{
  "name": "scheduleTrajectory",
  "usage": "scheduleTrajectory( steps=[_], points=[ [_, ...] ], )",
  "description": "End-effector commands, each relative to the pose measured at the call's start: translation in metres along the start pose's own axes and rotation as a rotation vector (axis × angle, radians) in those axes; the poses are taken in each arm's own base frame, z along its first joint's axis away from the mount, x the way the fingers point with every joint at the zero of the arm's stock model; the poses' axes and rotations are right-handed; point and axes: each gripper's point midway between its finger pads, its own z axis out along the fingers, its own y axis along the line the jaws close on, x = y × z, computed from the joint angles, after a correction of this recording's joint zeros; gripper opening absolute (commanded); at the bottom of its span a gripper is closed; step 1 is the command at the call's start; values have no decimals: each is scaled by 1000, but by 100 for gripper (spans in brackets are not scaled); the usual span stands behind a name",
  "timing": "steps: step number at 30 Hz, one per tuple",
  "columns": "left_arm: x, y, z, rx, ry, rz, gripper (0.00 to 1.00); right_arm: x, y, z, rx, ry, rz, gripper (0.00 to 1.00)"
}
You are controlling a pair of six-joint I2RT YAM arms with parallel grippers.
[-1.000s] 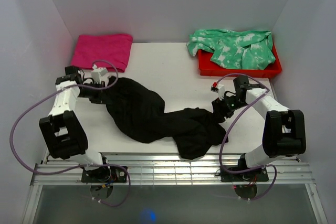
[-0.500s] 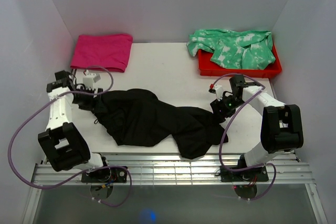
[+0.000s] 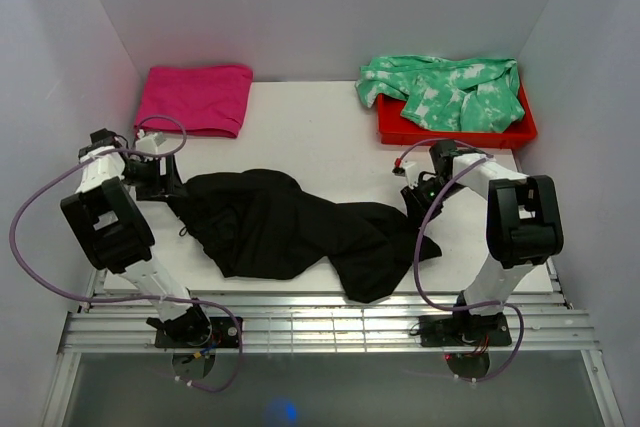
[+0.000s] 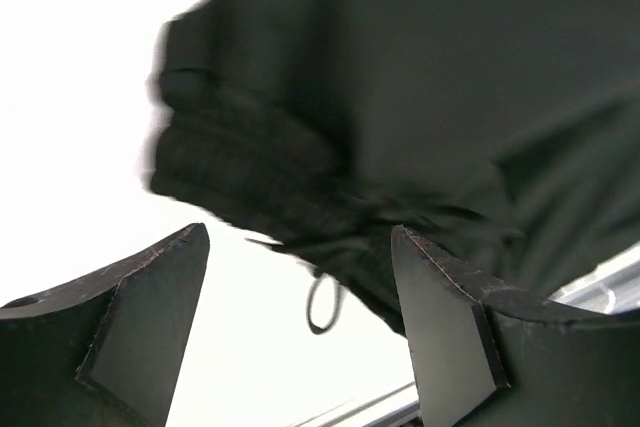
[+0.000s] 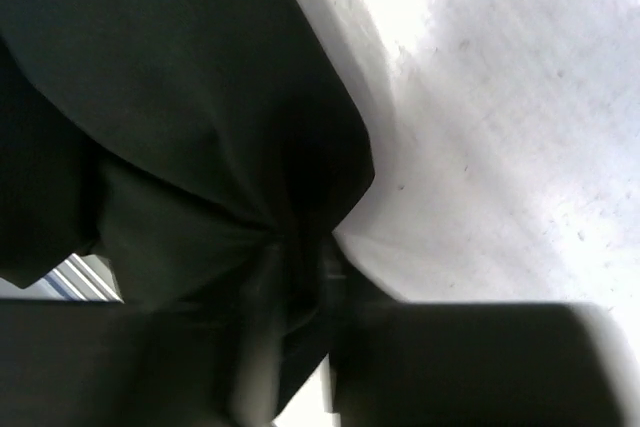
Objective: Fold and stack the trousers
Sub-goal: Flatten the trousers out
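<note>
The black trousers [image 3: 290,232] lie crumpled across the middle of the white table, one end toward each arm. My left gripper [image 3: 160,184] sits just left of their left end, open and holding nothing. In the left wrist view its gripper [image 4: 300,317] frames bare table and a drawstring loop [image 4: 322,305], with the waistband end of the trousers [image 4: 400,97] just beyond the tips. My right gripper [image 3: 418,205] is down at the right end of the trousers. In the right wrist view the fabric [image 5: 200,127] gathers into a pinch between the gripper [image 5: 295,267] fingers.
A folded pink cloth [image 3: 195,97] lies at the back left. A red tray [image 3: 455,134] at the back right holds a green-and-white garment [image 3: 445,87]. White walls close in both sides, and metal rails [image 3: 320,322] run along the table's near edge.
My left gripper opened, let go of the trousers and drew back to the left. The trousers' left end settled lower on the table. My right gripper closed on the fabric at the right end.
</note>
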Motion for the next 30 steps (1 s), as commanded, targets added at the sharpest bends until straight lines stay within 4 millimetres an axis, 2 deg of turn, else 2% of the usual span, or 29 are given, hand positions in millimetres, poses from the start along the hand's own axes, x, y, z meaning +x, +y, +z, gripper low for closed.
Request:
scheduleTrajectory(
  steps=[1, 2, 5, 6, 7, 8, 9, 10, 11, 12, 13, 14, 15, 16, 18, 19, 20, 22, 23, 27, 30],
  points=[
    [-19, 30, 6, -105, -78, -28, 84, -11, -3, 0, -10, -6, -27, 16],
    [-25, 36, 8, -118, -87, -34, 84, -13, -5, -2, 0, -5, -30, 9],
    [-34, 59, 24, -159, -97, -79, 82, -30, -16, -17, 65, -49, -65, 8],
    [-31, 63, 32, -155, -83, -108, 82, -39, -21, -27, 96, -74, -78, 8],
    [-39, 68, 36, -155, -94, -121, 80, -50, -27, -41, 136, -110, -93, 8],
    [-39, 68, 47, -115, -92, -142, 77, -63, -36, -61, 186, -156, -98, 8],
    [-44, 64, 52, -70, -102, -142, 67, -77, -44, -86, 249, -212, -113, 8],
    [-49, 67, 58, -47, -106, -151, 53, -84, -51, -110, 307, -257, -128, 8],
    [-62, 60, 54, -1, -146, -127, 19, -88, -55, -129, 360, -288, -144, 8],
    [-74, 53, 41, 11, -188, -84, 0, -83, -63, -146, 409, -305, -136, 8],
    [-96, 33, 15, 55, -275, 14, 0, -78, -63, -163, 446, -331, -144, 8],
    [-109, 9, -18, 76, -353, 141, 0, -71, -63, -188, 516, -370, -166, 8],
    [-113, -11, -47, 49, -422, 277, 0, -65, -61, -198, 544, -383, -185, 8],
    [-110, -23, -66, 38, -473, 351, 0, -58, -59, -217, 609, -419, -205, 8],
    [-92, -43, -112, 10, -611, 426, 0, -39, -55, -242, 717, -449, -249, 8],
    [-82, -46, -128, 0, -664, 436, 0, -29, -56, -252, 766, -457, -257, 8],
    [-82, -45, -141, -39, -691, 454, 0, -29, -56, -252, 765, -458, -258, 8],
    [-69, -43, -145, -67, -710, 448, 0, -14, -60, -268, 840, -472, -267, 8],
    [-67, -41, -158, -116, -745, 458, 0, -4, -63, -278, 879, -479, -251, 8],
    [-56, -32, -154, -118, -750, 425, 0, 16, -75, -271, 885, -437, -243, 8],
    [-61, -31, -147, -35, -746, 376, 0, 15, -79, -260, 835, -450, -230, 8]
  ],
)
